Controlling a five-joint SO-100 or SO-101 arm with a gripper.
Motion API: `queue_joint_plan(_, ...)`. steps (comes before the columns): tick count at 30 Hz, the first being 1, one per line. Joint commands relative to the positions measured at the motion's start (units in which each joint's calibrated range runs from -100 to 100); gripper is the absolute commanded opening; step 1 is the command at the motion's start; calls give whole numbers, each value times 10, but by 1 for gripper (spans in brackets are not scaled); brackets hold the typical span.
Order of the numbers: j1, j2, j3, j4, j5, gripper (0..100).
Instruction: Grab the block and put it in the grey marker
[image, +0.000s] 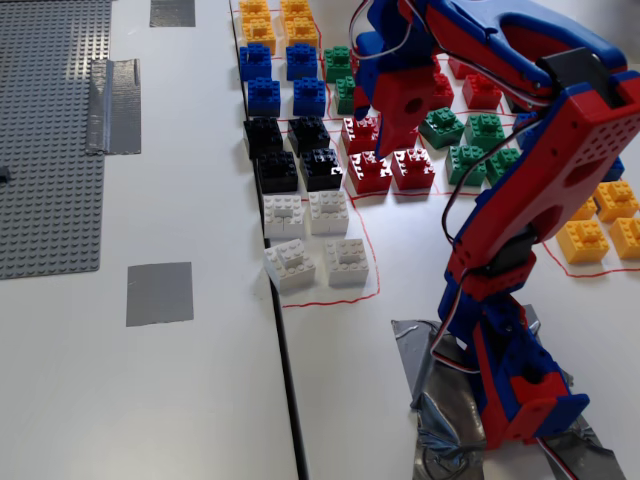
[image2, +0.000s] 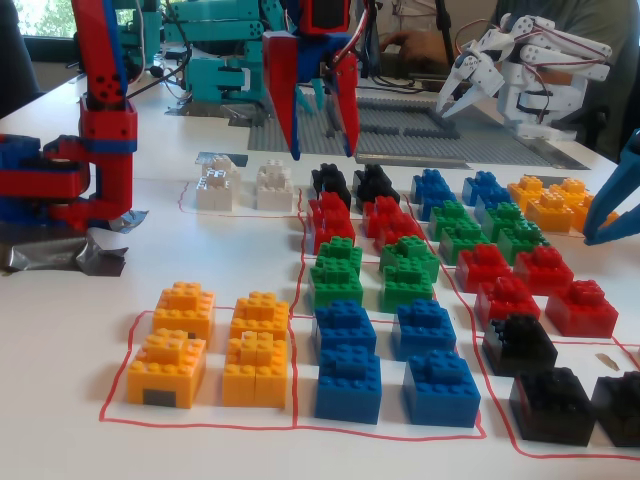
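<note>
The pincer (image2: 318, 150) hangs open above the rows of bricks, its two red fingers (image2: 283, 95) spread wide with nothing between them; in the other fixed view it (image: 385, 140) sits low over the red bricks (image: 390, 170). The black block (image: 320, 168), one of a cluster of four, lies just to the left of the pincer in that view, next to the red ones and just above the white bricks (image: 305, 215); in the low fixed view the same black bricks (image2: 352, 185) sit right below and slightly right of the fingertips. The grey marker (image: 160, 293) is well apart from the pincer, across the dark seam of the table (image: 200, 400) to the left, with nothing on it. The step in hand looks like the approach to the grab, so the task is barely begun. To do it well, the pincer should shift off the red bricks until one black brick is centred between the fingers, then come down straight. The bricks are packed tightly, so the fingers need to slip into the narrow gaps beside the chosen brick without nudging its neighbours; a black brick at the cluster's edge may give more room. Closing squarely on two flat sides should keep it from twisting.
</note>
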Motion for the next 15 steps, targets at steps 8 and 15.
queue_joint_plan(8,-19,4,-27,-14,-10,20)
queue_joint_plan(15,-39,48,-64,-22,-22,19)
